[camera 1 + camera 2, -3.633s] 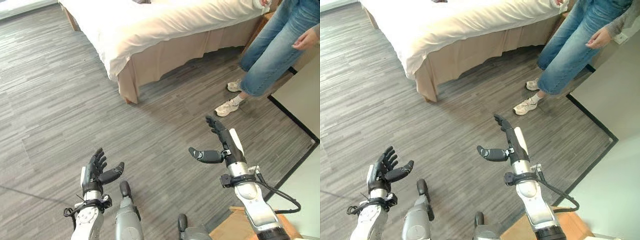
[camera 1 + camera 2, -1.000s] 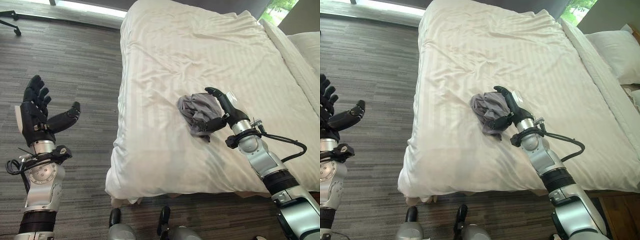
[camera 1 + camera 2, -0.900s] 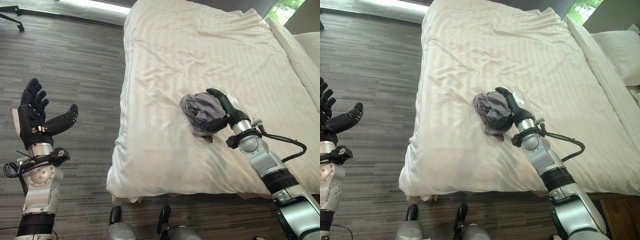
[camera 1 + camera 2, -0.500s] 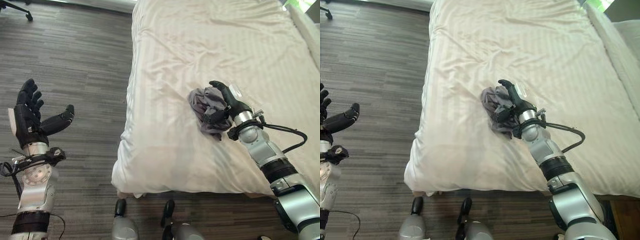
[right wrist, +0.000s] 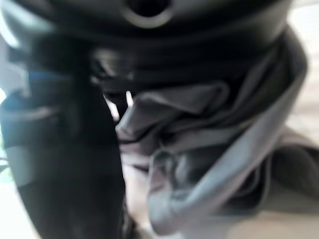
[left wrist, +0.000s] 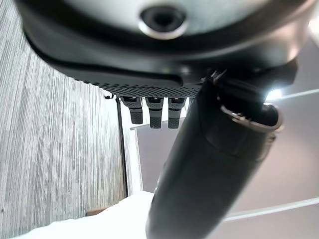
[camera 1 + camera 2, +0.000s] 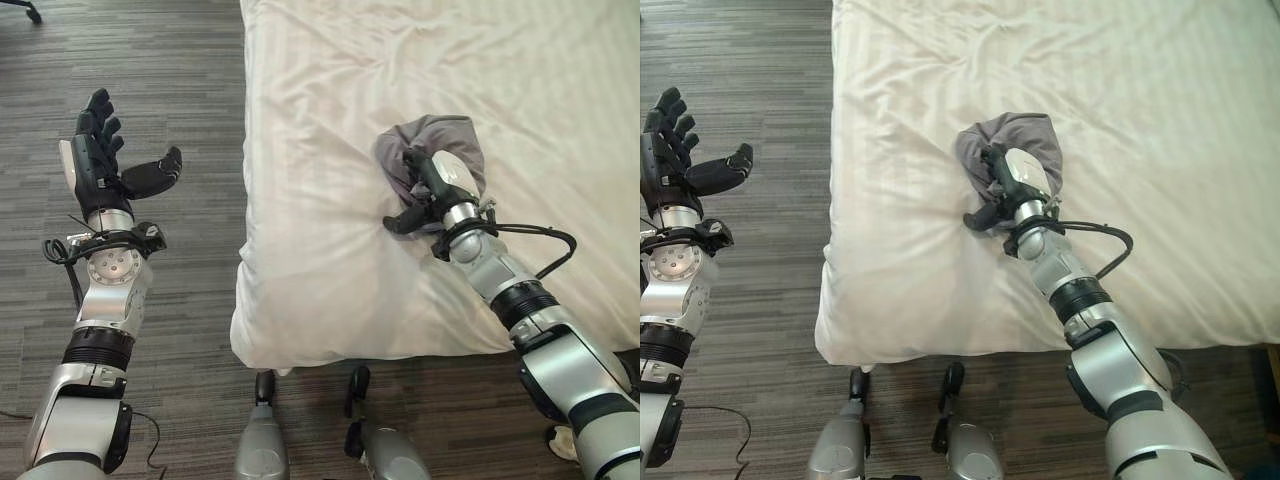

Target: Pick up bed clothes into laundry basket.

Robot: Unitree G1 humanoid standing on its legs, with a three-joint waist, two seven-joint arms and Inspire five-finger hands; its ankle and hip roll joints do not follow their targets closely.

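- Left hand (image 7: 100, 165): raised over the grey wood-grain plank floor (image 7: 170, 300), palm turned toward the bed, fingers straight and spread, thumb held out to the side. It holds nothing and stands well apart from the garment.
- Wide bed under a white, faintly striped, rumpled cover (image 7: 330, 260): its near corner lies between the two hands, the cover's edge hanging toward the floor.
- Crumpled grey cloth garment (image 7: 440, 140): bunched on the cover, directly under and around the right hand, folds rising past the fingers.
- Right hand (image 7: 432, 190): set down into the garment, fingers still spread among its folds, dark thumb jutting sideways over the cover. Its wrist view shows grey folds pressed against the palm.
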